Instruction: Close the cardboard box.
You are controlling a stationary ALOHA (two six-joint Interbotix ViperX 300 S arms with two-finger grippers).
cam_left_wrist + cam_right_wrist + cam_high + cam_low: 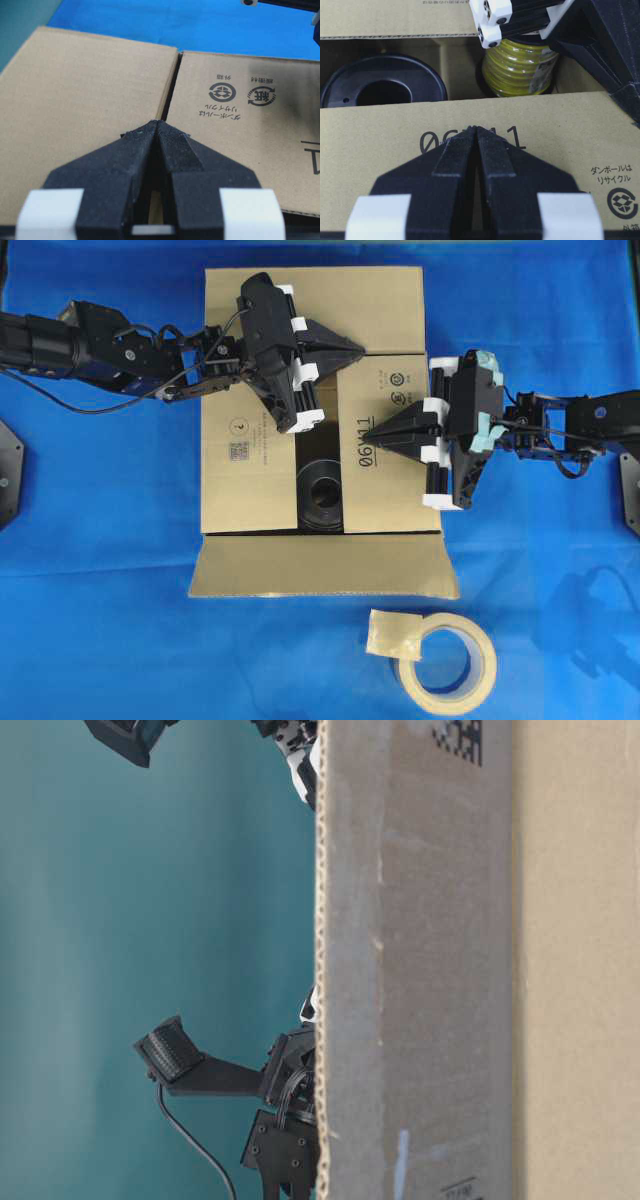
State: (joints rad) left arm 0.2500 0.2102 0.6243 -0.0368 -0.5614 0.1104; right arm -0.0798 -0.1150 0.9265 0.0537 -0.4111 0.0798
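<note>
Brown cardboard fills the middle of the blue cloth [100,540]: your cardboard box [315,400] sits there, a little toward 12 o'clock. Its far flap [350,305] lies flat and both side flaps are down. A gap is left between them, and you can see a black spool [322,497] and a yellow wire spool [520,67] inside. The near flap [320,567] at 6 o'clock hangs open.

Your left gripper [355,346] has its fingers pinched together, holding nothing, with its tip near the far flap's seam. Your right gripper [372,434] is pinched together too, empty, over the right side flap [395,455].

It looks like you are pressing the side flaps down. Next, I think, you lift the near flap. A tape roll [448,662] waits at 5 o'clock.
</note>
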